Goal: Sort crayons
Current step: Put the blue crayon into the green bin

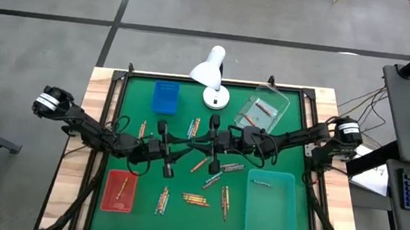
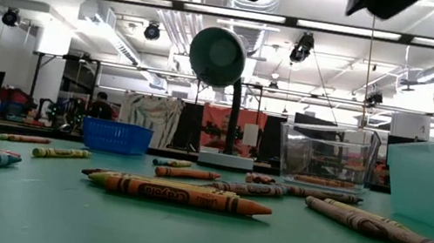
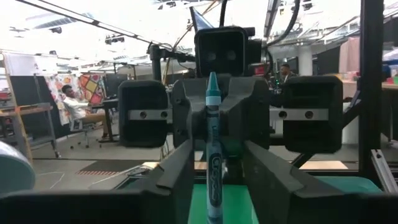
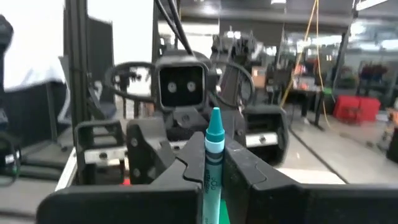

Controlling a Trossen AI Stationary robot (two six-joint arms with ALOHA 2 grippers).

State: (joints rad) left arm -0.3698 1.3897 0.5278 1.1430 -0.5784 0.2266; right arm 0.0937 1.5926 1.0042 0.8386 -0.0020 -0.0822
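A teal crayon [image 3: 213,124] stands upright in the air above the middle of the green mat [image 1: 138,108], where both arms meet. My right gripper [image 4: 213,158] comes from the table's right and is shut on the crayon [image 4: 214,146]. My left gripper [image 3: 216,152] faces it from the left and is open, one finger on each side of the crayon's lower part with a gap to it. In the high view the two grippers [image 1: 187,140] [image 1: 221,141] are nearly nose to nose. Several more crayons [image 1: 197,199] lie flat on the mat. My right gripper pinches the crayon's paper-wrapped body [image 4: 212,168] between its two fingers, below the pointed tip. The fingers come about level from the table's right side and lie across the crayon. The crayon stands upright with its tip up, lifted well clear of the mat.
A blue basket [image 1: 165,96], a white desk lamp [image 1: 210,74] and a clear box [image 1: 262,111] stand along the far side. A red tray [image 1: 118,190] and a pale teal tray [image 1: 272,204] sit near the front. Loose crayons [image 2: 178,195] lie between them.
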